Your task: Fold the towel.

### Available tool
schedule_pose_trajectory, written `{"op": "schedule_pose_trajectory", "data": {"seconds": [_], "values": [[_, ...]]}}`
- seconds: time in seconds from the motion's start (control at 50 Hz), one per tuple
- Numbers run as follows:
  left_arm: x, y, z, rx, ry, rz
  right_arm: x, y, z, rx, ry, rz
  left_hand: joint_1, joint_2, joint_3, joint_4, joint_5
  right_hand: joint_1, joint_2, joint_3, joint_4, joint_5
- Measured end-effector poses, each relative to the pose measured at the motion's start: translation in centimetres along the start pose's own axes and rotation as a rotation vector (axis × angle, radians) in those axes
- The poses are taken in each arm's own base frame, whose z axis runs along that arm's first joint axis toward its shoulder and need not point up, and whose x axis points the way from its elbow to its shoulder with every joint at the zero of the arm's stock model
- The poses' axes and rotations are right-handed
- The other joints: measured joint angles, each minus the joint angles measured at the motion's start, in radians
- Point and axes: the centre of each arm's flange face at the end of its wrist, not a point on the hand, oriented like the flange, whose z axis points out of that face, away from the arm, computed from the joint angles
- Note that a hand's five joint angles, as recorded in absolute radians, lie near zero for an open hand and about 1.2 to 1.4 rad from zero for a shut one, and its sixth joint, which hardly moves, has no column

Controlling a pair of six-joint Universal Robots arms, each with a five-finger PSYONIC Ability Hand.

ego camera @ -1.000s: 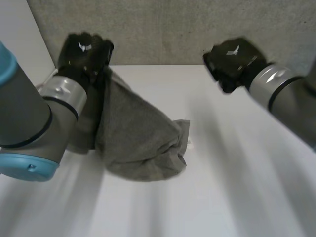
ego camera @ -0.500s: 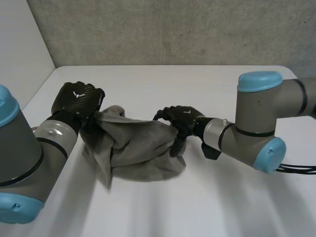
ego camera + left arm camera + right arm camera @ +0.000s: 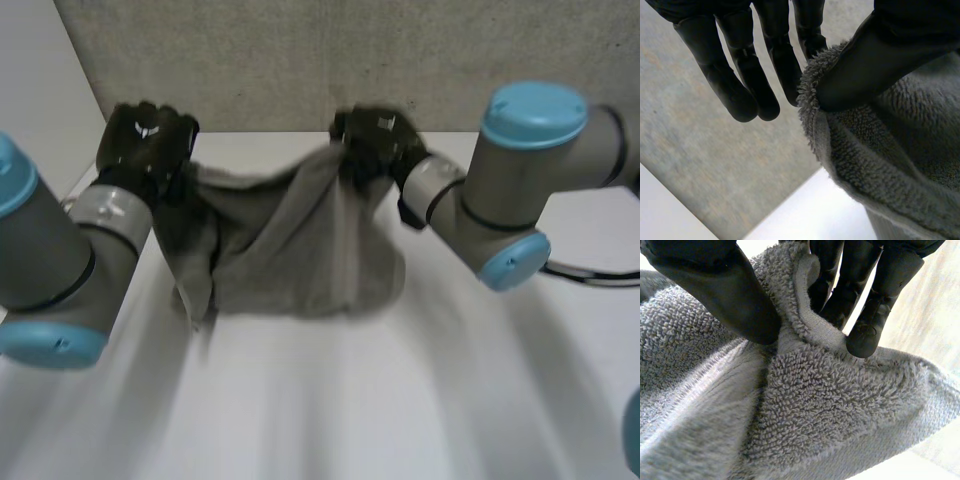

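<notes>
Grey towel (image 3: pixel 290 240) held up over white table (image 3: pixel 330 400), left hand (image 3: pixel 148 140) thumb pinching one end of its upper edge, right hand (image 3: pixel 372 140) pinching the other, cloth sagging between.

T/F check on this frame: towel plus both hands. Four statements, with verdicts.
1. The left hand and right hand both hold the towel. True.
2. The towel is neatly folded. False: it hangs bunched between the two hands.
3. The right hand pinches a towel edge between thumb and fingers. True.
4. The towel is white. False: it is grey.
</notes>
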Motion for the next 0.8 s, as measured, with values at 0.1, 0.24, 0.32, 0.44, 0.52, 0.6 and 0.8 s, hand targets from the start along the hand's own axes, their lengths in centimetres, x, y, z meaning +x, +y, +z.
{"op": "schedule_pose_trajectory", "data": {"seconds": [0.1,0.24,0.32,0.44,0.52,0.6,0.8], "values": [[-2.0,-3.2,3.9,0.150,-0.085,0.017,0.8,-6.3,0.3,0.276,0.121,-0.271,0.000,0.000,0.001,0.008,0.000,0.004,0.000,0.003,0.000,0.000],[-4.7,-8.1,6.3,0.398,-0.216,0.021,0.9,-10.0,-0.6,0.462,0.252,-0.512,0.000,0.000,0.001,0.008,0.000,0.009,0.000,0.009,0.000,0.000],[-4.5,-8.4,6.3,0.442,-0.226,0.022,0.3,-7.9,-1.2,0.405,0.220,-0.567,0.000,0.000,0.001,0.008,0.000,0.009,0.000,0.010,0.000,0.000],[-2.4,-4.1,5.2,0.291,-0.145,0.032,-0.2,-4.2,-2.3,0.252,0.162,-0.639,0.000,0.000,0.002,0.008,0.000,0.009,0.003,0.013,0.000,0.000],[0.0,1.3,2.9,0.079,-0.033,0.063,-0.4,-0.2,-3.7,0.029,0.104,-0.735,0.000,0.000,0.003,0.008,0.000,0.009,0.003,0.014,0.000,0.000],[1.8,5.6,-0.1,-0.101,0.071,0.110,-0.7,3.8,-5.8,-0.225,0.013,-0.814,0.000,0.000,0.004,0.008,0.000,0.009,0.003,0.014,0.000,0.000],[3.5,9.5,-4.9,-0.291,0.195,0.214,-0.6,8.3,-10.3,-0.578,-0.110,-0.696,0.000,0.000,0.004,0.008,0.000,-0.595,-0.602,-0.594,-0.624,-0.607]]}}
